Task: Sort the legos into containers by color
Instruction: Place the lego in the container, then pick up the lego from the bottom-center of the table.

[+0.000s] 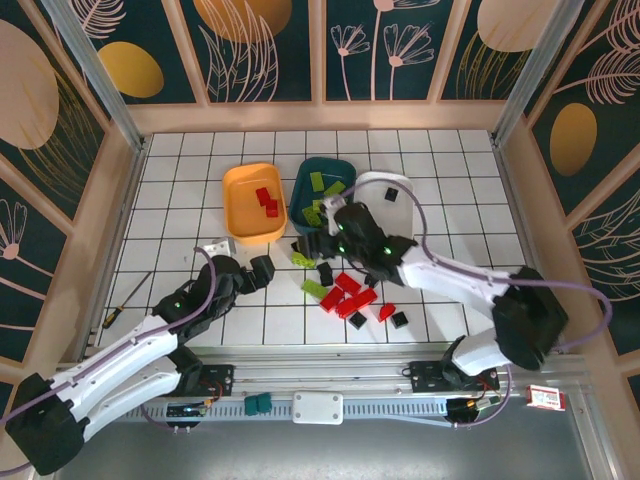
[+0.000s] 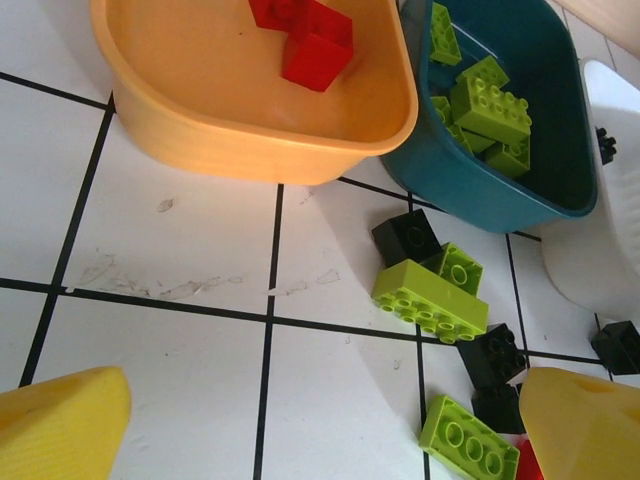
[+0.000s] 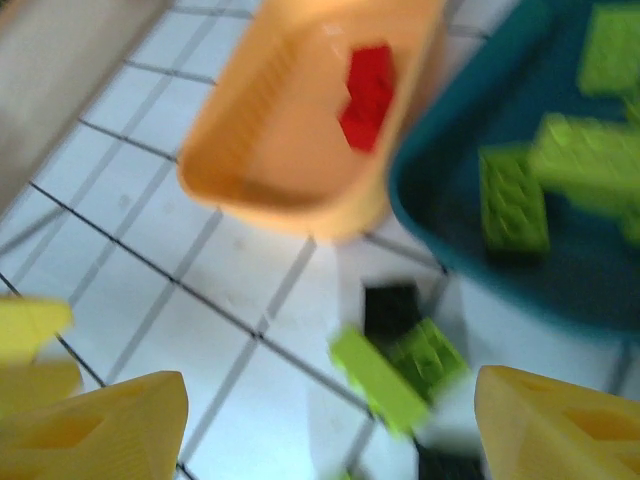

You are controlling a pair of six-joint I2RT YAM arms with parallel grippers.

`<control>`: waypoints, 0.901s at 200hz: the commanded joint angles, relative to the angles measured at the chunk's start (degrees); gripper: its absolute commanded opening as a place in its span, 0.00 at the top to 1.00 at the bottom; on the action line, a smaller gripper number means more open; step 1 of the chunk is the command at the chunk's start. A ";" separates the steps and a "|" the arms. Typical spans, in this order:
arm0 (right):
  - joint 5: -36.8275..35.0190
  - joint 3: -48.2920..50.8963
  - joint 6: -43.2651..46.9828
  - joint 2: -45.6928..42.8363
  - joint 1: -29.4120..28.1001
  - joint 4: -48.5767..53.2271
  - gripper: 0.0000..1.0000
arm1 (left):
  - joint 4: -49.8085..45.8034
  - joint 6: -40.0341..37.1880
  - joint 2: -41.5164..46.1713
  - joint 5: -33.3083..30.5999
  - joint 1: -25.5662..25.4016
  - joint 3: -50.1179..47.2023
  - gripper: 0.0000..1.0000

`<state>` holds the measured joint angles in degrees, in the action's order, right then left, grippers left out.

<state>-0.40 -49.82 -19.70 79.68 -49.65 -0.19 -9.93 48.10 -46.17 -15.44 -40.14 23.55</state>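
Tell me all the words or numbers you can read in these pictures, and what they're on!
No words or numbers can be read anywhere.
The red-and-white tag at the near right edge may carry print, but it is too small to read.
The lime green brick on the tiles: any lettering on its studs is too small to make out.
The orange tub and the teal tub show no labels.
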 commanded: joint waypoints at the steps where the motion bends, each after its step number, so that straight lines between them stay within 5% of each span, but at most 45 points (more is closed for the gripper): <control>1: -7.08 9.40 -5.94 -7.17 -1.05 8.36 0.25 | 2.52 -0.76 -2.69 0.35 -0.25 0.96 0.01; 56: -11.59 18.61 -19.13 -22.52 -2.19 27.15 0.23 | 6.98 -1.49 -10.21 1.69 -0.29 1.67 0.01; 135: -16.29 16.07 -28.24 -11.79 -6.25 37.74 0.16 | 9.37 -1.16 -12.50 2.69 -0.29 0.73 0.01; 180: -14.79 16.86 -27.99 -10.69 -6.52 35.93 0.22 | 10.72 -1.07 -12.44 2.79 -0.27 -0.60 0.01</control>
<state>-13.67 -31.88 -46.00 68.38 -55.61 34.72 -1.52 47.59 -58.92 -13.28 -40.14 23.66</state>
